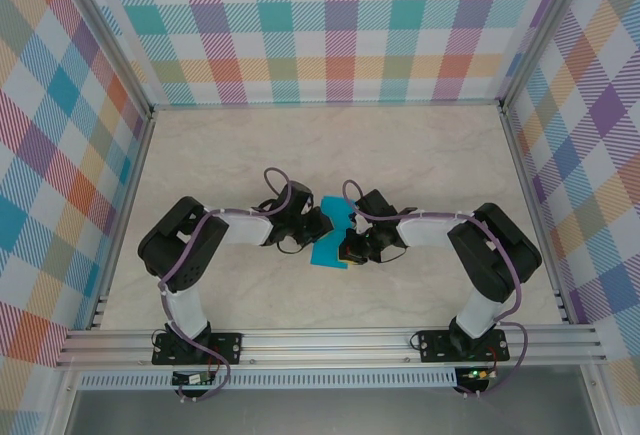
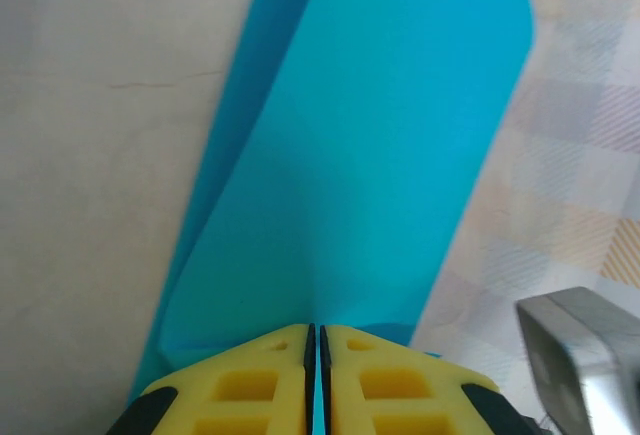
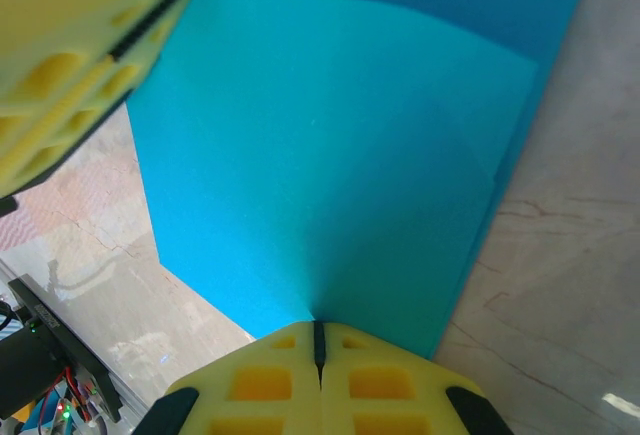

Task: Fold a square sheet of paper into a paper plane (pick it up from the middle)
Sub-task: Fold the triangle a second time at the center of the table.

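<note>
Paper [image 1: 328, 247] at centre of top view, between both arms, above table [image 1: 300, 145]. Left gripper [image 2: 313, 340] slightly open, not pinching paper edge. Right gripper [image 3: 319, 333] pressed together, pinching opposite edge. Paper bent, second layer visible behind.

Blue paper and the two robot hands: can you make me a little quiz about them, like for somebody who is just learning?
1. True or false: the blue paper lies flat and untouched on the table.
2. Pick one: how many grippers are pinching the paper? A) none B) one C) both
3. Fill in the missing word: the left gripper and the right gripper both have ____ fingertips.

Key
1. False: it is bent and being gripped.
2. B: only the right wrist view has closed fingertips on an edge of the paper.
3. Yellow.
</note>
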### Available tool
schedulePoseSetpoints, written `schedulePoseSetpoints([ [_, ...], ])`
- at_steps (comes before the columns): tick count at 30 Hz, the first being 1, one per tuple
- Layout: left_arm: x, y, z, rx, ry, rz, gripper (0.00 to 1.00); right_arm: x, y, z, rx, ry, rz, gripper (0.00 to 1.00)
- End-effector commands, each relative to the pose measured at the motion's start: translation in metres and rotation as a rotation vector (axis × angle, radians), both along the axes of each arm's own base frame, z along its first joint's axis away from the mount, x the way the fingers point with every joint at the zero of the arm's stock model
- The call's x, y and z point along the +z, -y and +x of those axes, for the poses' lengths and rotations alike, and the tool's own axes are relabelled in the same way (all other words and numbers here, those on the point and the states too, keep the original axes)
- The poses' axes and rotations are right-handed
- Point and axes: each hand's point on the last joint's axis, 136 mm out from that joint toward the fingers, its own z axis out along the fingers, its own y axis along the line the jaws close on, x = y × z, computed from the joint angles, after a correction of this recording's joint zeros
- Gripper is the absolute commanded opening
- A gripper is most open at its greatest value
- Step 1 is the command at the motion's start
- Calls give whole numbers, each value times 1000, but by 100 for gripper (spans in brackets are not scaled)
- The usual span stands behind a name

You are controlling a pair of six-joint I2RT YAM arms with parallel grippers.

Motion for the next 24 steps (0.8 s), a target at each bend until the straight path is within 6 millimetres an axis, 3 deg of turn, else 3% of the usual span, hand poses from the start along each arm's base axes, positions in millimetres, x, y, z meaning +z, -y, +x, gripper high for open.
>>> schedulePoseSetpoints([
  [1,-14,-8,-3,13,-2,54,12,-15,17,-13,-18,-68,-97,2],
  [7,-34,-19,-13,14,-41,107,11,20,-1,-3,-14,-24,8,4],
  [14,-34,-21,-15,21,-44,105,11,39,-24,17,9,13,77,6],
  [19,-33,-18,-14,21,-48,100,10,28,-29,30,-1,0,26,6],
  [24,-32,-15,-12,21,-49,85,10,13,-32,29,0,-25,29,5],
])
